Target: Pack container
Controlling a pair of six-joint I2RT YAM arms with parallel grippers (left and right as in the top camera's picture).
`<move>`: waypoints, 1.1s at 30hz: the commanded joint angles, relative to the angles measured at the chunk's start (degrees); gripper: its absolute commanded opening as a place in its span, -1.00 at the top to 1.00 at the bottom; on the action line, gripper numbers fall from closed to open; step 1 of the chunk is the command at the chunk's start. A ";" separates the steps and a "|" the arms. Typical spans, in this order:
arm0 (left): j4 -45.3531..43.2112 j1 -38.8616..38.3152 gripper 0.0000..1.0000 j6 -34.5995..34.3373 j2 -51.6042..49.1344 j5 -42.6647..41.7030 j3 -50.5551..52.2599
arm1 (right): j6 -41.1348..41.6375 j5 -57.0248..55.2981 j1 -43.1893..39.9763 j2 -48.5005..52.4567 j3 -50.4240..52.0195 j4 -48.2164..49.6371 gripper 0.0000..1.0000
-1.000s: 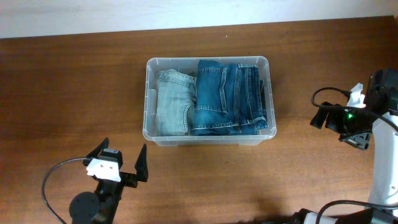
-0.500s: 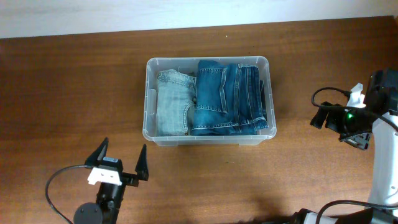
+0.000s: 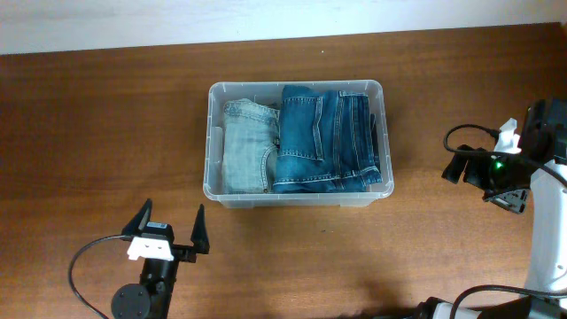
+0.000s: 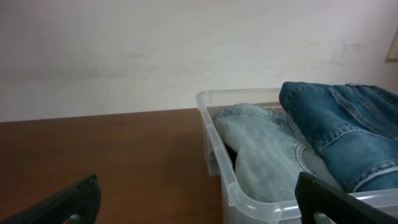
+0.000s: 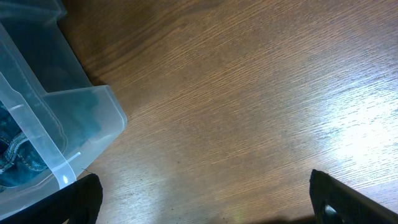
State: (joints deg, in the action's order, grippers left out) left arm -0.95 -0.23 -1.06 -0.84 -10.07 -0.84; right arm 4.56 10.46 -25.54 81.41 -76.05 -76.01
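We judge packing done: jeans (image 3: 319, 137) fill the container (image 3: 301, 200); left gripper (image 3: 174, 209) in front of it, right gripper (image 5: 202, 199) beside it, both gape empty; only parking remains

The container (image 3: 297, 199), full of folded jeans (image 3: 319, 133), blocks mid-bench near the far edge; open wood surrounds it, though the right arm (image 3: 542, 232) apparently crowds the near-right corner.
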 commanded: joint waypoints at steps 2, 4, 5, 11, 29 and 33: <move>1.66 0.79 -0.99 0.72 0.57 0.87 0.37 | 0.35 -0.15 -0.35 0.04 0.02 0.02 -0.97; 3.58 0.79 -0.99 0.70 0.57 0.85 0.37 | 0.35 -0.15 -0.35 0.04 0.02 0.02 -0.97; 4.63 0.79 -0.98 0.70 0.57 0.85 0.37 | 0.35 -0.15 -0.35 0.04 0.02 0.02 -0.97; 4.63 0.79 -0.99 0.70 0.55 0.85 0.33 | 0.35 -0.15 -0.35 0.04 0.02 0.02 -0.97; 4.66 0.79 -0.99 0.70 0.55 0.85 0.33 | 0.35 -0.15 -0.35 0.04 0.02 0.02 -0.97; 4.66 0.79 -0.99 0.70 0.55 0.85 0.33 | 0.35 -0.15 -0.35 0.04 0.02 0.02 -0.97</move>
State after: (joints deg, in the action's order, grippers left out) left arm 3.53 0.21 -1.06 -0.80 -9.63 -0.80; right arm 4.58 10.46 -25.54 81.41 -76.05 -76.03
